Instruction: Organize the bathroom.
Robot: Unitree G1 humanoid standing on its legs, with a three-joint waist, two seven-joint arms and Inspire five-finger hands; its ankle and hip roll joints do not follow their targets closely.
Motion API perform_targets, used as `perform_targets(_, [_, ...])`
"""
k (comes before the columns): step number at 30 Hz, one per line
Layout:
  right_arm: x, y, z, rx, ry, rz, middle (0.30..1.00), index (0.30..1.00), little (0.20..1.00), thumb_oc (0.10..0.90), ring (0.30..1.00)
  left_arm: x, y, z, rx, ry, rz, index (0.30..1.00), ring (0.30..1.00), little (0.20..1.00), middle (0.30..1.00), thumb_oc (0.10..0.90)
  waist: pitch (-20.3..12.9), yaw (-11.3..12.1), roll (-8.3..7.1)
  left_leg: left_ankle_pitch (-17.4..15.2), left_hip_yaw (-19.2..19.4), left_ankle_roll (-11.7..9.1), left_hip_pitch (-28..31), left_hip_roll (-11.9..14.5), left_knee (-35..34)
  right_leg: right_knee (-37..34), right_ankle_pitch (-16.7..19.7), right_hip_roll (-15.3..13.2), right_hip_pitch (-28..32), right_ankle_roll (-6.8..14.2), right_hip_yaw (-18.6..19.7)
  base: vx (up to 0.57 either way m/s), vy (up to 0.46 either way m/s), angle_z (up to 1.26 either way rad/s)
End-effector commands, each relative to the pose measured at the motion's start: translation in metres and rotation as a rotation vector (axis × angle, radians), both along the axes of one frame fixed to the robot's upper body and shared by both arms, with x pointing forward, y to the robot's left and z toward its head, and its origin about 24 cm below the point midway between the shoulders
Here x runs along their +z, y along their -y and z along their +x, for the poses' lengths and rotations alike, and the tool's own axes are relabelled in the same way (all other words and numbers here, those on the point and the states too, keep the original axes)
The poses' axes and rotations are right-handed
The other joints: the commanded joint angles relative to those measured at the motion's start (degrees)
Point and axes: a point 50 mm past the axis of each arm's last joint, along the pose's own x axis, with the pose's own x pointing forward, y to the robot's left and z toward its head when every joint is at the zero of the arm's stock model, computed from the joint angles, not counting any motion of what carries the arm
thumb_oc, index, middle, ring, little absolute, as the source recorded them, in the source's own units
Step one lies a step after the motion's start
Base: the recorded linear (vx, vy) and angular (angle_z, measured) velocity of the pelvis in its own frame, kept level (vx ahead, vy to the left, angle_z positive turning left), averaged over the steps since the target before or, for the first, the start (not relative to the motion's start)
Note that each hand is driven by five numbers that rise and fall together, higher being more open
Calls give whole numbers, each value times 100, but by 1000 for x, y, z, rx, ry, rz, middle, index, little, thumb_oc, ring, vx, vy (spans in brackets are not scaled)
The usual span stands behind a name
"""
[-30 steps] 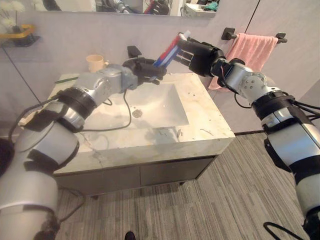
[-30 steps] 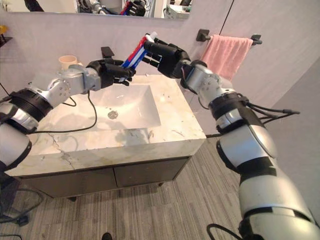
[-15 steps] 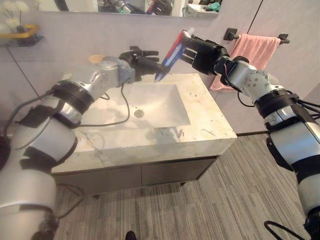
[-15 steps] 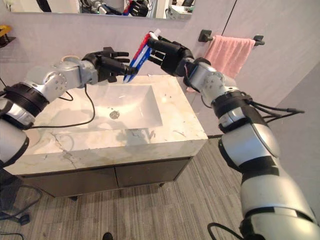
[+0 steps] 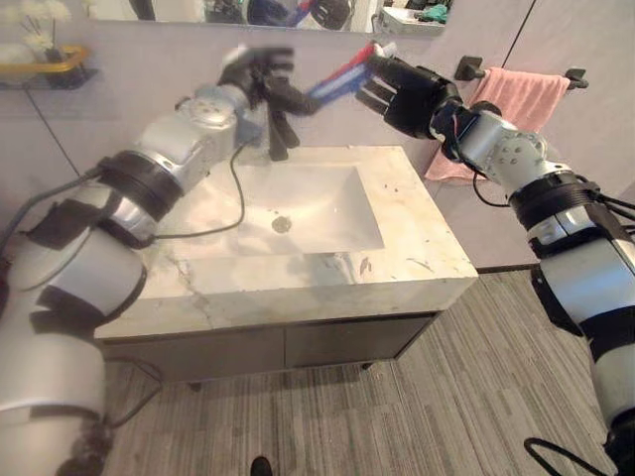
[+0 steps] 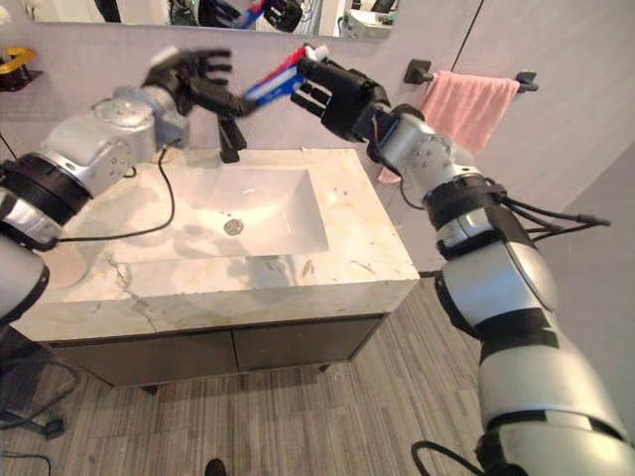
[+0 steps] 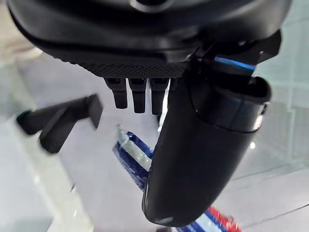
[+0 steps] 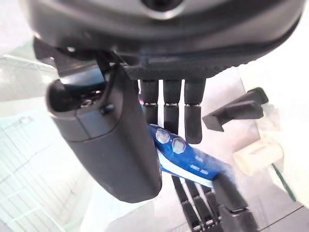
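Gripping one end of the toothpaste tube [image 5: 339,76], the right hand [image 5: 412,92] holds it high above the back edge of the sink [image 5: 298,210], near the wall. The left hand [image 5: 260,79] has its fingers spread loose at the tube's other end, above the black faucet [image 5: 277,134]. A pink towel [image 5: 504,109] hangs well apart to the right.

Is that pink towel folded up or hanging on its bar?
Hanging: the pink towel drapes over the black wall bar, loose end down.
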Motion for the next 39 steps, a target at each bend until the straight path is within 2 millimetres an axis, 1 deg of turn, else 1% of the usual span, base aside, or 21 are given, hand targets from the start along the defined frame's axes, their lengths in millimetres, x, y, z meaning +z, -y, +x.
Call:
perform_targets(1, [39,54,-18,-139,132,-4,333,333,333,422,333,122,-116,-82,548,633,-174,900,900,900,900,800,-1096,312,235,-745,-512,-229,404,-17,132,741,-414,115,-457,257,1,-18,-43,13])
perform_targets(3, [36,59,-19,-153,129,0,335,335,335,424,335,123,-126,-88,585,654,-180,900,900,900,900,800,-1093,335,235,-746,-532,-229,406,-14,136,752,-427,121,-460,242,-1,-14,-36,9])
perform_targets(4, [34,64,-21,-171,129,6,338,338,338,425,338,121,-139,-96,630,681,-178,900,900,900,900,800,-1070,363,227,-747,-549,-232,407,-3,143,764,-438,125,-465,226,2,-12,-30,11])
perform_targets(6, [32,65,-22,-177,127,7,335,335,335,424,335,119,-143,-98,648,692,-177,900,900,900,900,800,-1069,372,230,-747,-556,-231,411,0,144,767,-442,128,-462,219,3,-12,-28,16])
perform_targets(11, [14,93,-31,-241,124,36,335,335,335,424,335,91,-191,-124,798,756,-212,900,900,900,900,800,-972,491,153,-718,-623,-229,415,43,161,752,-429,163,-457,152,25,-23,-47,33])
perform_targets(12, [13,93,-31,-241,121,32,335,335,335,424,335,88,-192,-124,801,753,-213,900,900,900,900,800,-995,491,165,-751,-634,-236,440,44,147,747,-465,165,-436,158,35,-21,-40,21])
perform_targets(16, [0,106,-38,-286,128,47,338,338,338,425,338,55,-223,-138,905,737,-280,900,900,900,900,800,-913,588,104,-716,-686,-230,432,67,147,724,-443,190,-439,118,46,-38,-42,13])
perform_targets(17, [-3,111,-43,-301,132,53,338,338,338,425,338,33,-238,-144,948,712,-312,900,900,900,900,800,-894,634,84,-708,-719,-225,434,74,132,704,-438,204,-438,104,52,-67,-39,3])
perform_targets(18, [-4,112,-45,-305,133,54,338,338,338,425,338,26,-243,-147,964,704,-328,900,900,900,900,800,-888,645,86,-705,-723,-224,438,77,127,699,-439,207,-434,101,53,-36,-35,4])
perform_targets(21, [-11,115,-52,-329,144,59,338,338,338,425,338,-21,-268,-160,1039,631,-414,900,900,900,900,800,-860,710,81,-722,-771,-222,474,88,89,681,-483,228,-408,82,71,-21,-25,3])
perform_targets(22, [-13,117,-56,-339,157,65,338,338,338,425,338,-50,-279,-168,1080,571,-468,900,900,900,900,800,-815,744,75,-673,-788,-209,444,92,94,674,-443,238,-427,66,64,-48,-34,7])
perform_targets(24, [-14,117,-60,-350,166,63,335,335,335,424,335,-77,-288,-177,1120,517,-512,900,900,900,900,800,-810,765,72,-698,-811,-214,474,101,64,662,-483,252,-402,64,74,-46,-31,9])
perform_targets(25, [-12,117,-64,-359,179,70,331,331,331,420,331,-103,-295,-184,1170,436,-525,900,900,900,900,800,-776,797,57,-647,-825,-203,445,103,63,654,-447,264,-416,49,64,-8,-33,8])
perform_targets(26, [-12,115,-64,-358,179,69,331,331,331,420,331,-112,-297,-187,1184,417,-527,900,900,900,900,800,-786,791,57,-688,-838,-210,483,106,40,648,-493,270,-386,54,71,-68,-21,4])
perform_targets(27, [-10,114,-66,-365,186,70,326,326,326,417,326,-128,-299,-190,1202,377,-543,900,900,900,900,800,-757,819,44,-643,-841,-201,453,104,51,647,-452,271,-405,45,50,-35,-17,3])
perform_targets(29, [-4,111,-70,-378,202,64,302,302,302,402,302,-174,-303,-204,1261,245,-548,900,900,900,900,800,-743,866,21,-665,-882,-202,465,99,30,635,-489,287,-385,46,55,-35,-19,2])
perform_targets(30, [-2,110,-71,-379,207,65,300,300,300,400,300,-183,-304,-207,1279,214,-549,900,900,900,900,800,-732,876,16,-663,-887,-200,464,98,30,634,-488,289,-383,47,52,0,0,0])
perform_targets(34, [18,102,-73,-392,246,57,300,300,300,400,300,-272,-304,-239,1379,-80,-577,900,900,900,900,800,-688,971,-35,-618,-924,-185,421,80,34,621,-451,310,-387,67,24,-60,-6,9])
perform_targets(36, [23,99,-72,-393,259,51,300,300,300,400,300,-294,-301,-245,1379,-178,-597,900,900,900,900,800,-677,987,-38,-604,-931,-180,406,73,33,620,-433,316,-395,76,19,-47,-4,6])
perform_targets(38, [29,94,-71,-394,285,35,300,300,300,400,300,-331,-292,-259,1444,-393,-508,900,900,900,900,800,-652,1000,-42,-579,-931,-174,382,63,37,621,-395,320,-415,102,10,-53,-4,5])
perform_targets(39, [30,93,-71,-394,289,32,300,300,300,400,300,-335,-291,-260,1446,-417,-505,900,900,900,900,800,-646,1002,-39,-578,-930,-174,378,63,37,622,-390,320,-418,107,8,-43,0,2])
